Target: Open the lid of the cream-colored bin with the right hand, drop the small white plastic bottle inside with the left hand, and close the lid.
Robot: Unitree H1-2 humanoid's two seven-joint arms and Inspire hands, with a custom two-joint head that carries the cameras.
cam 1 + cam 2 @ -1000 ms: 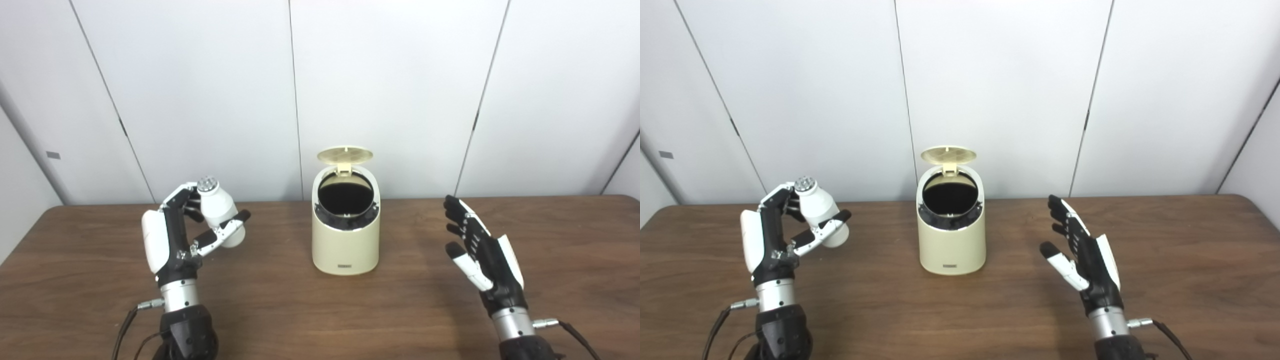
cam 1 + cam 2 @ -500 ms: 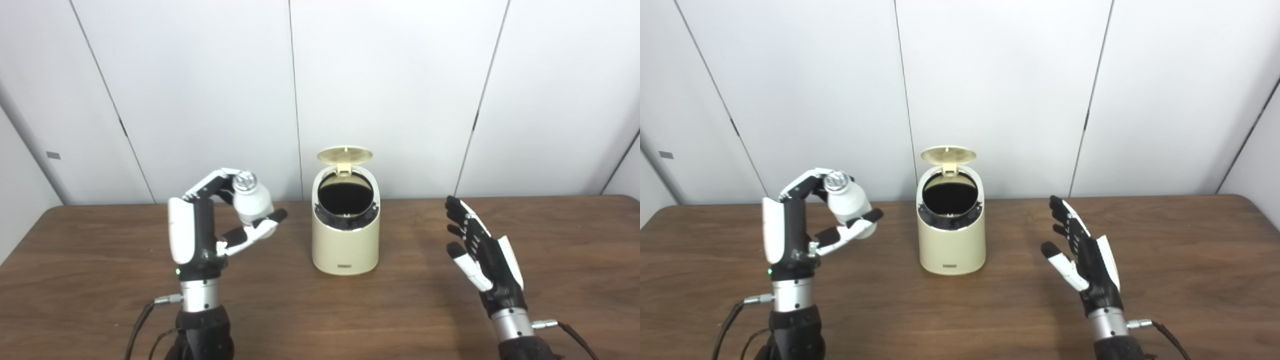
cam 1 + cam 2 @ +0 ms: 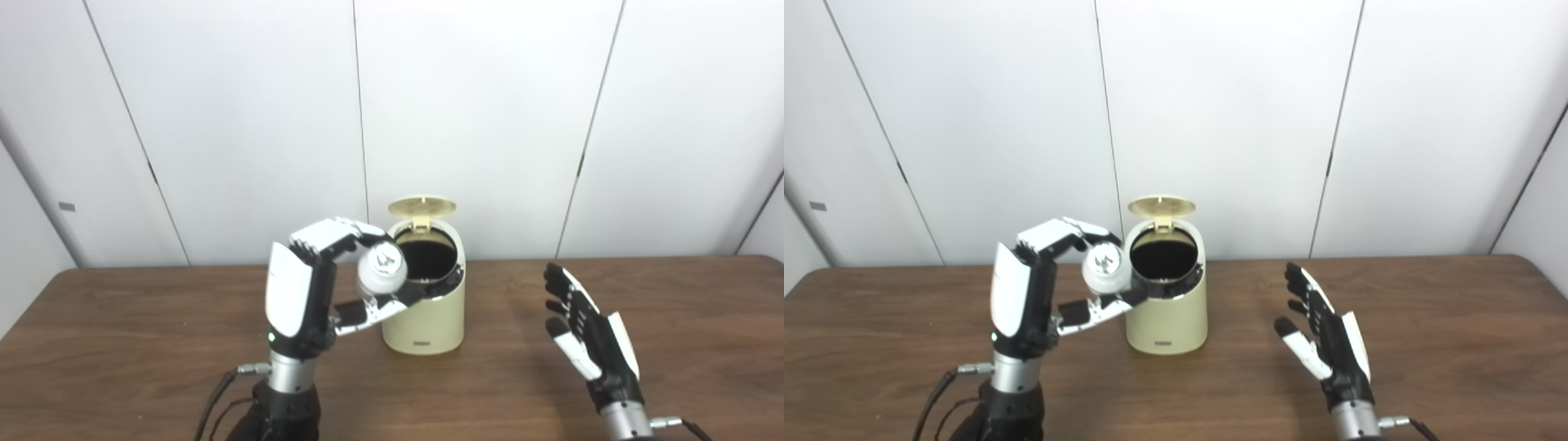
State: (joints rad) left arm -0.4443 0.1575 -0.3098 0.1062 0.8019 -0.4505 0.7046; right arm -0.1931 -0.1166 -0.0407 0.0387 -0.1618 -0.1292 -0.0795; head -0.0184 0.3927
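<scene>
the left hand (image 3: 306, 294) gripped the small white plastic bottle (image 3: 382, 271) between curled fingers above and thumb below, with the bottle tipped so its silvery capped end faced the cameras, held at the left rim of the cream-coloured, round-topped plastic bin (image 3: 422, 318). the bin's round lid (image 3: 422, 206) stood raised on its rear hinge and the dark opening (image 3: 427, 260) was clear. the right hand (image 3: 588, 343) hovered empty over the brown wooden table (image 3: 122, 343), well to the right of the bin, fingers spread and palm turned inward. the step in hand looked to be the drop. to do it well, the bottle should probably be carried a little further right until it hung fully over the dark opening rather than over the rim, then let go by spreading fingers and thumb together, so it fell straight and did not bounce off the edge or nudge the light bin. the thumb already seemed very near the rim, so a slow approach would be wise. a small dark plate (image 3: 420, 327) low on the bin's front carried marking too small to read; no writing could be made out on the bottle.
</scene>
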